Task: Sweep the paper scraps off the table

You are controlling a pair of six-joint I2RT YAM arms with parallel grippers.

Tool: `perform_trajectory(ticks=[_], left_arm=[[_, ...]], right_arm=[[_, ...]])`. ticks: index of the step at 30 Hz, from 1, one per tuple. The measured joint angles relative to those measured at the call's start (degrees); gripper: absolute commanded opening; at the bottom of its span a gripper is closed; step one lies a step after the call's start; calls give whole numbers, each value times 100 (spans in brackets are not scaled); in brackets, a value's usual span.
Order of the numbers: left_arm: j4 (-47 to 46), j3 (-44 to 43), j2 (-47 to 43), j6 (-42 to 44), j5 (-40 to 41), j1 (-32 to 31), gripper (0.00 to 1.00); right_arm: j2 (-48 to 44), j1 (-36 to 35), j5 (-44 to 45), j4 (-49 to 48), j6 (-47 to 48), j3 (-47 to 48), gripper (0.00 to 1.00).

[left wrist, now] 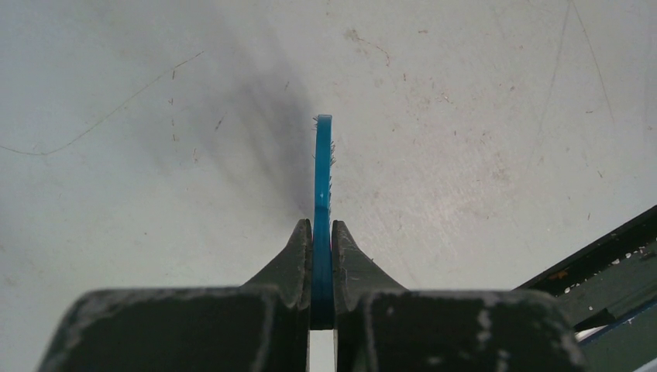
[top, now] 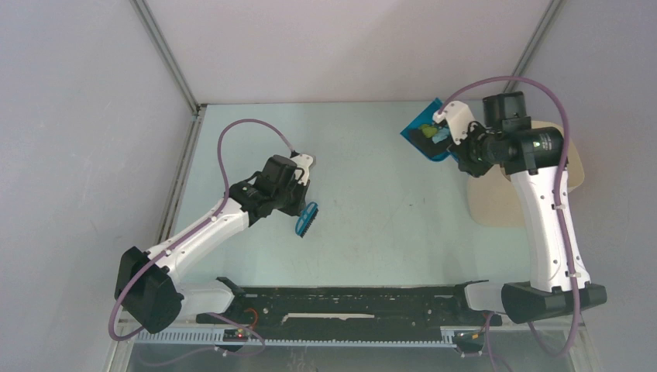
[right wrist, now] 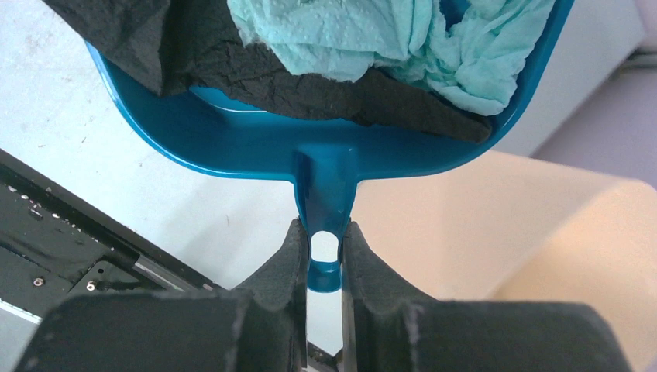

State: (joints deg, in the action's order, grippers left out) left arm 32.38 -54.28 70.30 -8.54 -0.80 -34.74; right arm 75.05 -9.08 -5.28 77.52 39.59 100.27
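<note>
The right hand (right wrist: 325, 236) is clamping the handle of the blue dustpan (right wrist: 256, 147), which is carrying the paper scraps (right wrist: 364, 39), black and pale cyan wads, near the far right edge of the worktop (top: 364, 194). The cream bin (top: 496, 198) is lying just beside the pan, on the handle's side, under this wrist. The left hand (left wrist: 321, 232) is pinching the brush (left wrist: 323, 170) edge-on, well apart at mid-left, so the right arm is likely looking at only a short, unobstructed carry back over the bin.
</note>
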Motion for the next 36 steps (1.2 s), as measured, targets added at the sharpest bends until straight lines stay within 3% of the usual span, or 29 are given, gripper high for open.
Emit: perform_trajectory(ticks=[19, 25, 36], left_arm=[[125, 0, 24, 0, -155, 0, 1], [138, 0, 68, 0, -199, 0, 1], [164, 0, 103, -2, -245, 0, 1]], right_arm=[[251, 3897, 83, 157, 1119, 422, 9], [752, 4345, 664, -39, 1484, 514, 10], [824, 4247, 2280, -935, 2282, 426, 11]])
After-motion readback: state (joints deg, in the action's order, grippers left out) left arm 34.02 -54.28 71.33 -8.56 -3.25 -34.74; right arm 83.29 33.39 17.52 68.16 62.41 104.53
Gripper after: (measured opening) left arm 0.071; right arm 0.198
